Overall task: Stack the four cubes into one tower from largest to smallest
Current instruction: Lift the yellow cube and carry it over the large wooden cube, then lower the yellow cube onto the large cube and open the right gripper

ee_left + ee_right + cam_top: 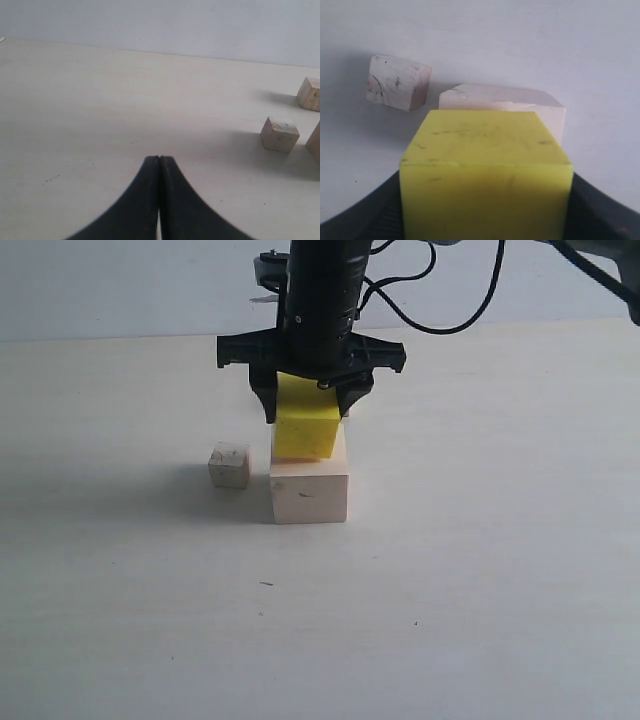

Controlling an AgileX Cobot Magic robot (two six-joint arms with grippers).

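My right gripper (pixel 308 410) is shut on the bright yellow cube (pixel 305 425), holding it by its two sides right over the large pale wooden cube (pixel 310 492). Whether the yellow cube touches that top I cannot tell. In the right wrist view the yellow cube (pixel 485 170) fills the space between the fingers, with the large cube (pixel 520 102) just beyond. One small speckled wooden cube (pixel 229 465) stands on the table to the left of the large cube. The left wrist view shows two small cubes, a nearer one (pixel 279 134) and a farther one (pixel 311 93). My left gripper (pixel 159 159) is shut and empty.
The pale table (pixel 480 570) stretches around the cubes, with a light wall behind it. Black cables (pixel 440 300) hang behind the right arm. The left arm does not show in the exterior view.
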